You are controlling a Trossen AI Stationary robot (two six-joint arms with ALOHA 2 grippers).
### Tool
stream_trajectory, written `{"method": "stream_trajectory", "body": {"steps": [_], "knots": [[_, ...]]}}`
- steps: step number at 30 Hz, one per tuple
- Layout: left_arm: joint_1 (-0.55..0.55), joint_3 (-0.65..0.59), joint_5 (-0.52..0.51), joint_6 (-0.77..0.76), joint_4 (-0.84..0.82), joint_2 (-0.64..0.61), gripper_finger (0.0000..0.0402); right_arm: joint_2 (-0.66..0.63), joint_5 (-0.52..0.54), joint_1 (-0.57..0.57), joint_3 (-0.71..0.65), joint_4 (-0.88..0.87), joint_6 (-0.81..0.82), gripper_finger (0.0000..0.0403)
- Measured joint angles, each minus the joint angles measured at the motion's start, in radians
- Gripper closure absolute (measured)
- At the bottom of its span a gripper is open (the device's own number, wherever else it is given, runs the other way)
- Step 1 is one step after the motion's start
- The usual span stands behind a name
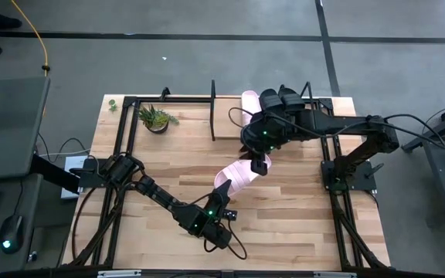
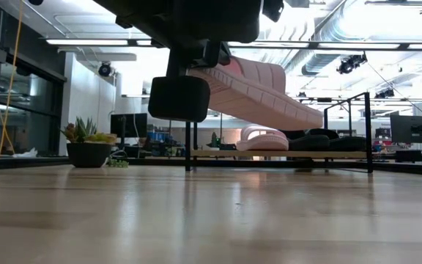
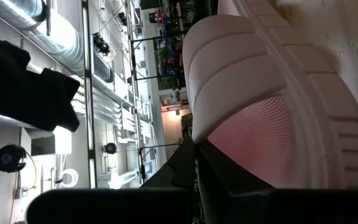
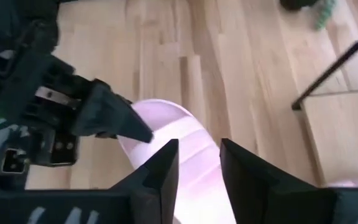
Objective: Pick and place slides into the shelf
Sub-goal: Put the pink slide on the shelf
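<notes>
A pale pink slide (image 1: 235,177) hangs above the table's middle, sole down (image 2: 262,92). My left gripper (image 1: 222,197) is shut on its near end. My right gripper (image 1: 259,164) hovers over the slide's far end, open, and pink shows through the gap between its fingers (image 4: 197,152). At the table's far edge stands the shelf (image 1: 213,108), a black rod rack with a wooden board (image 2: 284,154). On the board rest another pink slide (image 1: 249,100) and two black slides (image 1: 271,99) beside it. My left gripper pinches the strap end of the slide (image 4: 146,118) between its two fingers. The fingers (image 3: 188,168) reach in level from the table's near left. The slide is lifted clear, sloping slightly, sole downward. My right gripper points down at a slant over the far end; whether its fingertips (image 4: 169,149) touch the slide I cannot tell.
A small potted plant (image 1: 155,120) stands at the far left, beside the shelf. Black frame rails (image 1: 122,154) run along the table's left and right sides. Bare wood lies in front of the shelf and along the near edge.
</notes>
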Motion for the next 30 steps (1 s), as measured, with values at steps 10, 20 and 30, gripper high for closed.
{"method": "stream_trajectory", "body": {"steps": [10, 20, 30], "knots": [[0.000, 0.000, 0.000, 0.000, -0.001, 0.000, 0.0402, 0.000, 0.107, 0.000, 0.000, 0.012, 0.062, 0.0192], [0.000, -0.001, 0.000, 0.034, -0.001, -0.010, 0.0402, 0.000, -0.032, -0.008, -0.002, -0.016, 0.247, 0.0153], [0.000, -0.001, -0.003, 0.030, -0.016, -0.108, 0.0402, 0.000, -0.148, -0.063, -0.106, 0.017, 0.310, 0.0152]]}}
